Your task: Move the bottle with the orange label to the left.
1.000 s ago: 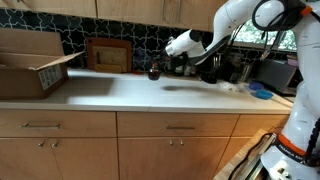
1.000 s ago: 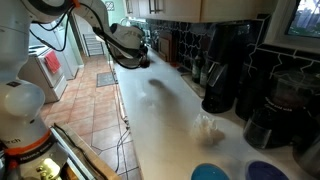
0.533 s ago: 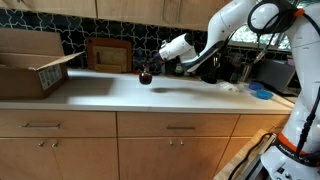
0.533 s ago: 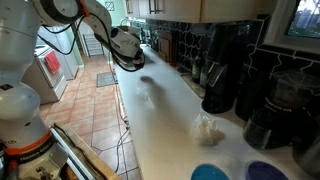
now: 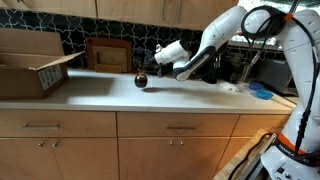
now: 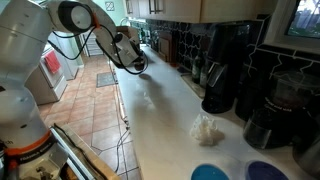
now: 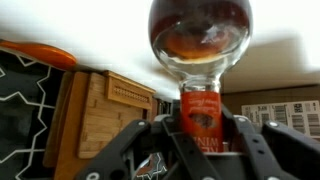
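Item: bottle with the orange label (image 7: 201, 45), small, dark, rounded body. Location: between the fingers (image 7: 148, 142) of the gripper (image 7: 200, 128), which is clamped on its labelled neck; in an exterior view, bottle (image 5: 141, 81) low over the counter (image 5: 170, 96), contact not discernible. Behind the gripper: wooden panel (image 5: 108, 55) against the wall. Well apart, beyond the panel: cardboard box (image 5: 30, 66).
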You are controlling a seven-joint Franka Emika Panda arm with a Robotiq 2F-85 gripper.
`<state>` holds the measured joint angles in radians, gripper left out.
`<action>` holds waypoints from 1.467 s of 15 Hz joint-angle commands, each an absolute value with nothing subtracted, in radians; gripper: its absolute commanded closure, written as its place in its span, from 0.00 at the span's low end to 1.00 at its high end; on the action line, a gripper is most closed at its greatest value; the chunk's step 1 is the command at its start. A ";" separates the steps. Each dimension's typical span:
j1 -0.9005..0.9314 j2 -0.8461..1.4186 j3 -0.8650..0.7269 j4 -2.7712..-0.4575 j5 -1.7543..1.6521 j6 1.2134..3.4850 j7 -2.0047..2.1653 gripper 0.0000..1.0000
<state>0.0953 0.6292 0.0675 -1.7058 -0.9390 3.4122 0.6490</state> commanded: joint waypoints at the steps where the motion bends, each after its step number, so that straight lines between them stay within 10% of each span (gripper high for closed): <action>1: 0.052 0.654 0.138 -1.717 -0.743 3.430 0.390 0.89; 14: 0.033 0.700 0.152 -1.683 -0.855 3.420 0.465 0.88; 22: -0.042 0.698 0.235 -1.681 -0.896 3.405 0.463 0.16</action>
<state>0.0071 0.6975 0.1818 -1.6869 -0.8582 3.4125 0.4721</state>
